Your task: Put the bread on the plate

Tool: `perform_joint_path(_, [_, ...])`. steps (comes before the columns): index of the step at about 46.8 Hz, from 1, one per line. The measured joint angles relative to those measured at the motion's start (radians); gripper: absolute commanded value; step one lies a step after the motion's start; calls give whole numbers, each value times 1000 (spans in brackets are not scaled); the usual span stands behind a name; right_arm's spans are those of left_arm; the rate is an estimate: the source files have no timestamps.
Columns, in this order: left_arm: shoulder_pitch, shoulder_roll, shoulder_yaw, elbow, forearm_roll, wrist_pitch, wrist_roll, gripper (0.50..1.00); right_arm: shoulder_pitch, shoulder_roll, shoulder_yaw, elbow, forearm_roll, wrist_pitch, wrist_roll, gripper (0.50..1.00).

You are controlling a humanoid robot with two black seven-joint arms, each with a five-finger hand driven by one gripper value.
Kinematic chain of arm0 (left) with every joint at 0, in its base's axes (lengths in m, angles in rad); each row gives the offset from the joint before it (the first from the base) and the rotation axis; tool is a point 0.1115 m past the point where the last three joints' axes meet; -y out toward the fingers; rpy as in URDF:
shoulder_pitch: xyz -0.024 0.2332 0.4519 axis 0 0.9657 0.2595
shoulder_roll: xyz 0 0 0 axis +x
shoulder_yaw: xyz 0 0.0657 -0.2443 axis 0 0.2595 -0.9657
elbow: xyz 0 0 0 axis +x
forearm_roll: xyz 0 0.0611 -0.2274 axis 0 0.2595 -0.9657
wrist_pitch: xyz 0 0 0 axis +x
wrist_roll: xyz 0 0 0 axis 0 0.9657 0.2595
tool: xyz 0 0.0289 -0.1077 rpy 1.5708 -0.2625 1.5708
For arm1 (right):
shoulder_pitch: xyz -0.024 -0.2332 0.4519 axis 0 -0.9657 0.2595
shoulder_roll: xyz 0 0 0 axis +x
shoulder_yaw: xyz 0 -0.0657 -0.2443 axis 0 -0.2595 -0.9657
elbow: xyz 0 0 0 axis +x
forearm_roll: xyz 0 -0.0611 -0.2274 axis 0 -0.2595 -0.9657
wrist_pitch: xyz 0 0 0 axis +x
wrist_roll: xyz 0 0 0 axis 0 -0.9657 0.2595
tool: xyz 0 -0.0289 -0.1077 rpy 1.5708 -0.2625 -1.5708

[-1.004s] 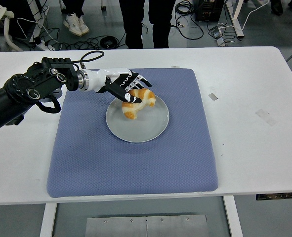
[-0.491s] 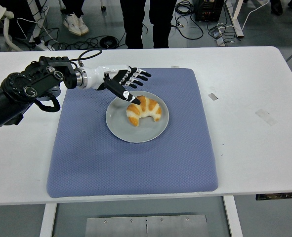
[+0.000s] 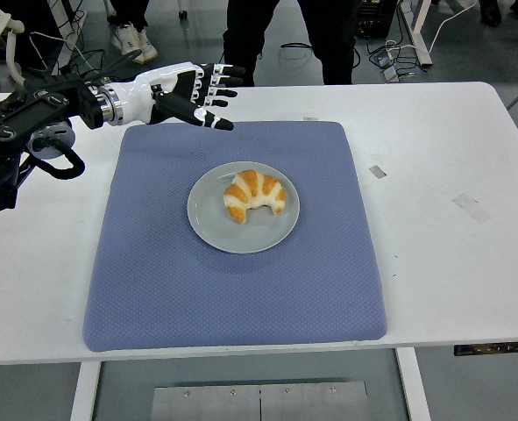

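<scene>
A golden croissant-shaped bread (image 3: 253, 195) lies on the grey round plate (image 3: 215, 230) in the middle of the blue mat (image 3: 241, 289). My left hand (image 3: 208, 95) hovers above the mat's far left corner, well up and left of the plate. Its fingers are spread and hold nothing. The black left arm (image 3: 31, 132) reaches in from the left edge. The right arm is out of sight.
The blue mat covers the centre of the white table (image 3: 451, 219). Bits of tape (image 3: 378, 170) lie on the table to the right of the mat. A person's legs (image 3: 280, 35) stand beyond the far edge, with cables on the floor.
The left hand let go of the bread, which now rests on the plate. The hand then pulled back up and to the left, away from the plate.
</scene>
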Motion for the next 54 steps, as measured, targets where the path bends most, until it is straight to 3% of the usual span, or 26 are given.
perform_joint_path(15, [10,33,-157,5,-5,7,2,978,0,0,0,0,0,0,0,1000])
perform_joint_path(54, [13,40,-160,6,-69,11,2,978,0,0,2,1,0,0,0,1000])
